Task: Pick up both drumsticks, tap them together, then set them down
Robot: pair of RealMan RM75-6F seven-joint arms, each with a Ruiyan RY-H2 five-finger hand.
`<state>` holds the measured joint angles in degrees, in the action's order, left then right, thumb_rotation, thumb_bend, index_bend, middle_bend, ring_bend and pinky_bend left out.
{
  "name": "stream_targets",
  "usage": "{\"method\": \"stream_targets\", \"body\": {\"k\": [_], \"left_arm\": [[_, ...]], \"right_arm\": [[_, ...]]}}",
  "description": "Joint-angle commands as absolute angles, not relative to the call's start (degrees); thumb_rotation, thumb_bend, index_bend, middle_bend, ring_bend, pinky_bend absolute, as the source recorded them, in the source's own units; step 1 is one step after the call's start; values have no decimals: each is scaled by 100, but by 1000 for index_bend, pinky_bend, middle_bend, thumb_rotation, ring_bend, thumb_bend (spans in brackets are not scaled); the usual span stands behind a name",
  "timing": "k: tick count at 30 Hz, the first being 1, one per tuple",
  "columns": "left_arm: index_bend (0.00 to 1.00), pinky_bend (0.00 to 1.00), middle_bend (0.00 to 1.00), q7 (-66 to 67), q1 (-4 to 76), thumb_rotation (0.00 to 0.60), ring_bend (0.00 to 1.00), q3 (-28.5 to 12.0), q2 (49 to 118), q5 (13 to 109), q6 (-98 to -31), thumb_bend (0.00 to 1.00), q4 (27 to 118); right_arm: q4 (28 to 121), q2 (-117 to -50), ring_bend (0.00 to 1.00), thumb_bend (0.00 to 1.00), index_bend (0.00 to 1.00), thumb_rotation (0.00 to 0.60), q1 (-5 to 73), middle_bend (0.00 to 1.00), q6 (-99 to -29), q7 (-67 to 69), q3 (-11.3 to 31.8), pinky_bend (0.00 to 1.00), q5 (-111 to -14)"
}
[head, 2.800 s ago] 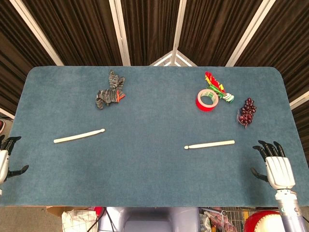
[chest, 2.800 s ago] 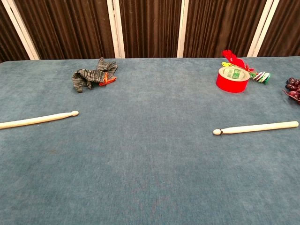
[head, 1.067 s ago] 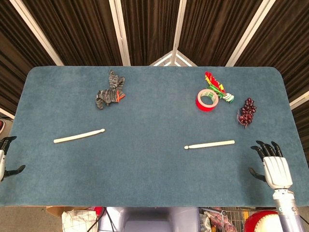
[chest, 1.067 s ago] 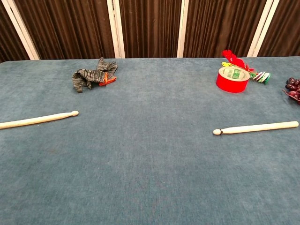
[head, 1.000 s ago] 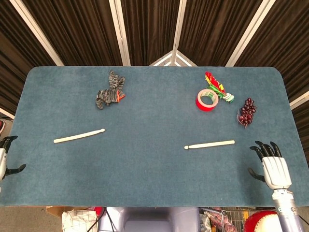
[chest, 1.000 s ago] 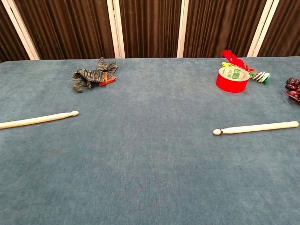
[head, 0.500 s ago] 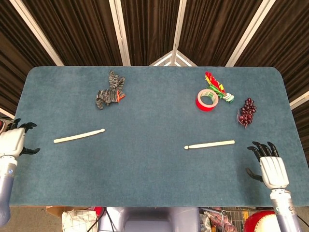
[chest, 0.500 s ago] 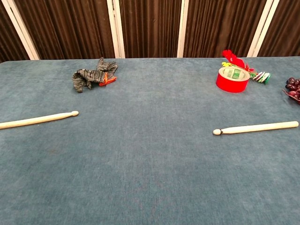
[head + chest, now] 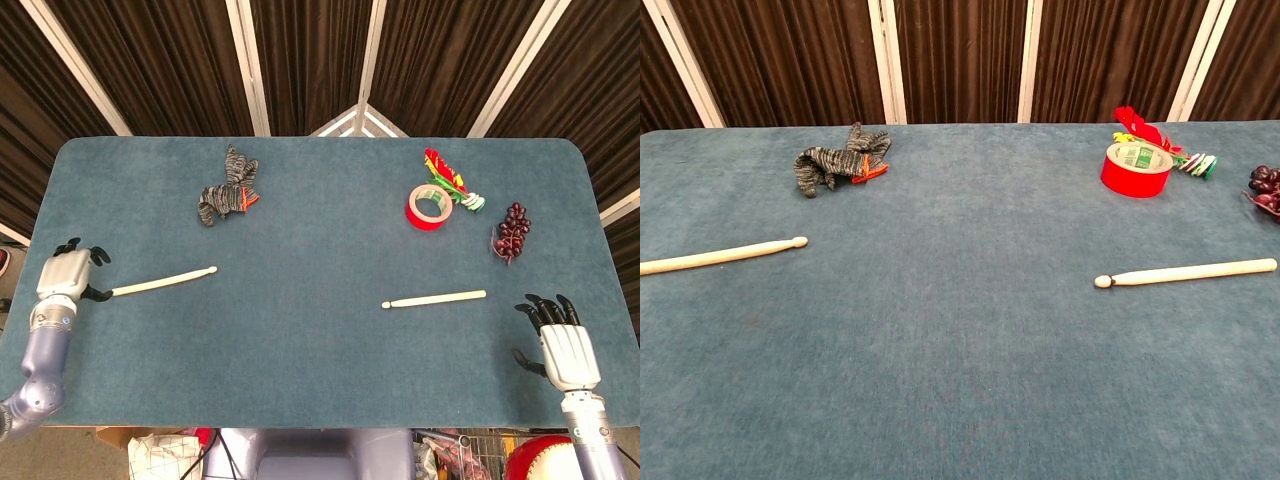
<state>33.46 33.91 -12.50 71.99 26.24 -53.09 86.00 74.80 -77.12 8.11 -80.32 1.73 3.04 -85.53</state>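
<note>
Lying flat on the blue counter (image 9: 320,250), both drumsticks are untouched and well apart. Chest view shows neither robot hand, and cuts off the butt of the left drumstick (image 9: 163,282) at its left border; the grapes (image 9: 511,231) are also clipped there at the right edge. Left drumstick: long axis near left-right, slightly tilted, rounded tip toward counter centre and a little farther from the robot, butt toward the left edge. Right drumstick (image 9: 434,298): long axis near left-right, rounded tip toward centre, butt toward the right edge, fully visible in both views. Left robot hand (image 9: 66,273) sits just beside the left stick's butt end; fingers appear loosely apart with dark fingertips near the butt, but contact cannot be confirmed from the head view. Right robot hand (image 9: 562,345) is at the near right corner, fingers spread, holding nothing, near but apart from the right stick's butt. Far side of the counter: grey striped knitted glove (image 9: 226,191) at left; red tape roll (image 9: 428,206) at right with a colourful feather shuttlecock (image 9: 450,182) touching behind it, grapes just to its right. Nothing lies between either robot hand and its stick.
</note>
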Motion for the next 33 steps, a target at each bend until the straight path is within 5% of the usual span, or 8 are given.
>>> {"method": "stream_targets", "body": {"k": [1,33], "left_arm": [[379,86,342,3553,3622,600,1,-1160,7478,2357,-5206,307,8294],[435,86,419,4007,4244,600,45,-833,8598,2113,-5473,442,7705]], "right_arm": [[7452,-7719,203,235,284,600,811,205,-8018,179,305,95,-8538],[7253,-7792,208,235,284,600,809,205,-7999,295,340,95,-8470]]}}
